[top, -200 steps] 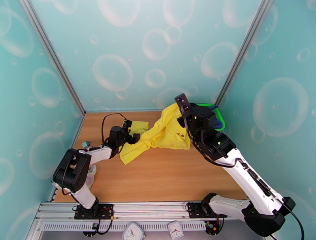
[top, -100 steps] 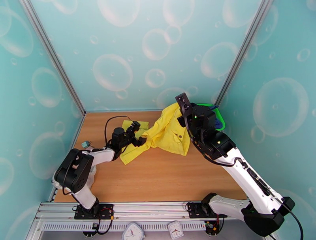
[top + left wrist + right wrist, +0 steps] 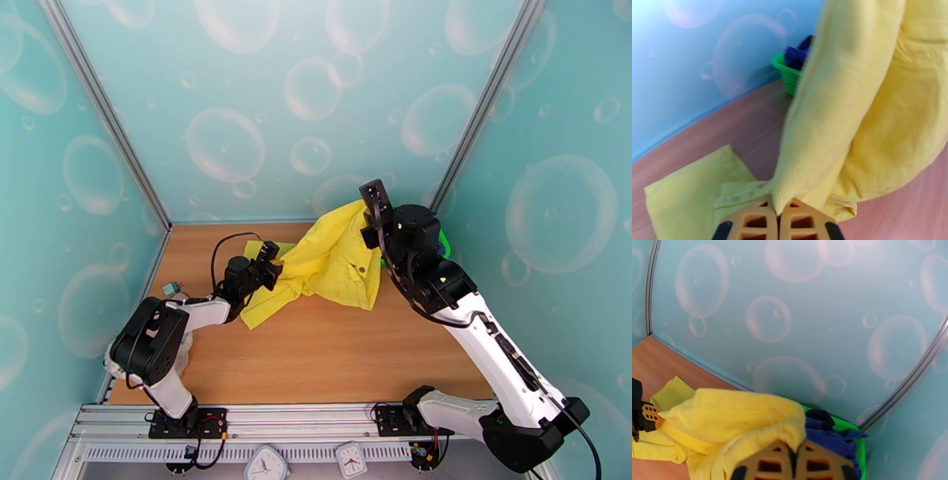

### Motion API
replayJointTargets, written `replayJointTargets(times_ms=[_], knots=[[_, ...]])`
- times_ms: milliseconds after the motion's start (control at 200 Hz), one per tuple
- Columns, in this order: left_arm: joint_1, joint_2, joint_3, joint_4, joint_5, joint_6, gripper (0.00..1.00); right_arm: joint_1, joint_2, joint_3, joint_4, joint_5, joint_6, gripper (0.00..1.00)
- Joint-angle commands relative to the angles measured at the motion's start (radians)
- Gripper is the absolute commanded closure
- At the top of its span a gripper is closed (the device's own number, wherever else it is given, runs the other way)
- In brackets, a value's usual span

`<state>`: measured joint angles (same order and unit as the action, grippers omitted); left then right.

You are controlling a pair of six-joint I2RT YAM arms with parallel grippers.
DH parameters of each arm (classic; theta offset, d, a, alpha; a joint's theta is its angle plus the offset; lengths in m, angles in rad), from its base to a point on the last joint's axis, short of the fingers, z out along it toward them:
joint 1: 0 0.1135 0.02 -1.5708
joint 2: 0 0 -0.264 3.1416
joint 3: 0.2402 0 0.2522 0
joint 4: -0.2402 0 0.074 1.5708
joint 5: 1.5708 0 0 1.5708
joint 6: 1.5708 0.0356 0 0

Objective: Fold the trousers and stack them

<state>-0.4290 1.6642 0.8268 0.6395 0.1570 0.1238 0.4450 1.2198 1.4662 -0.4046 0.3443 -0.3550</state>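
Left gripper newly clamped on trousers, green basket mostly hidden

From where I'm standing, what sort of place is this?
Probably a robot test booth, not a home: the left arm and right arm are bolted at the edge of a wooden table, bubble-printed panels wall it in, and the trousers and green basket look like practice laundry.

Lab enclosure: bubble-print walls, aluminium frame
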Motion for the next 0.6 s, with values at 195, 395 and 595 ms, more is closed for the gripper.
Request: replayJointTargets(times_ms=[195,395,595], knots=[[0.228,-0.226,0.279,-0.467,-0.539,-0.271,1.00,-0.024,0.306,0.188,0.366,-0.036,-0.080,1.00],[0.262,-0.487,0.263,-0.533,-0.492,-0.318,1.00,-0.040,0.285,0.329,0.351,-0.241,-0.044,1.00],[0.167,-0.702,0.068,-0.746,-0.411,-0.503,1.00,-0.014,-0.137,-0.338,0.532,-0.155,-0.027,1.00]])
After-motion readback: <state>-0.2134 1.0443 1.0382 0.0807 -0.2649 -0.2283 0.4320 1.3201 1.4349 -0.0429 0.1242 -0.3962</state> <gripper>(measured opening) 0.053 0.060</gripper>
